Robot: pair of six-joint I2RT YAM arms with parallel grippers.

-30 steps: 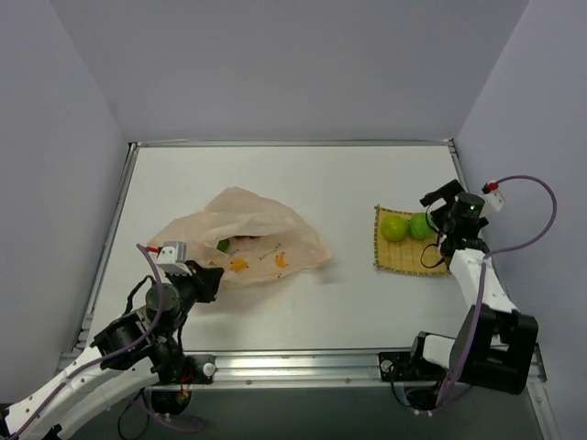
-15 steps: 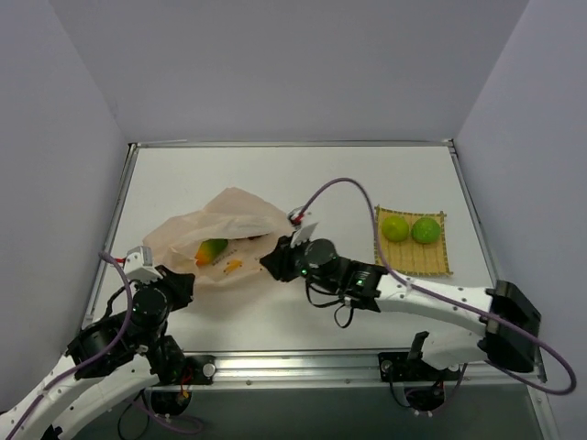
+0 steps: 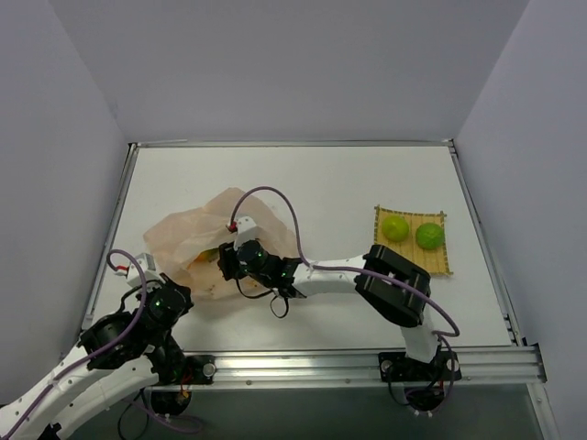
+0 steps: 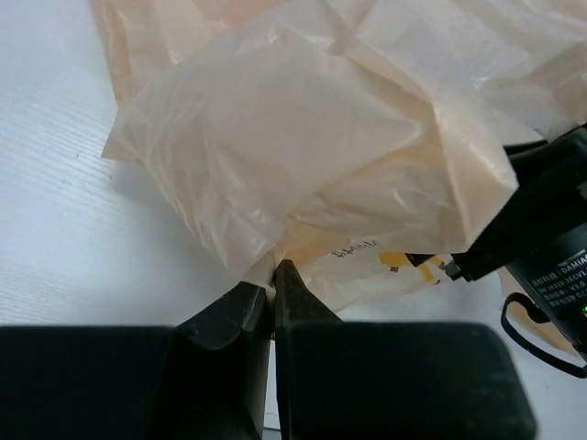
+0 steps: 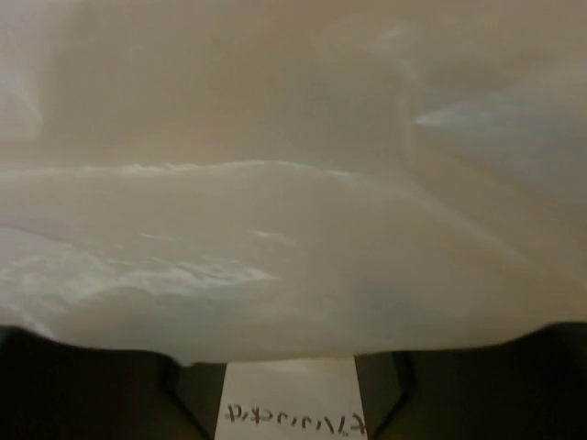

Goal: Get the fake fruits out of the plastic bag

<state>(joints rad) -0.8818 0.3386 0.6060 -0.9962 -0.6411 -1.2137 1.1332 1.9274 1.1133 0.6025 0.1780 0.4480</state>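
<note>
Left wrist: left gripper [image 4: 273,271] clamped on plastic bag [image 4: 321,156] edge. Top: right gripper [image 3: 222,262] in bag mouth, state unclear.

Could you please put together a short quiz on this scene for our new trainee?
1. True or false: both lime-green fruits lie on the yellow mat.
2. Pick one: the left gripper is shut on A) the edge of the plastic bag, B) a fruit, C) the mat.
3. In a word or two: which gripper is at the bag's opening, its arm stretched across the table?

Key
1. True.
2. A.
3. The right gripper.
</note>
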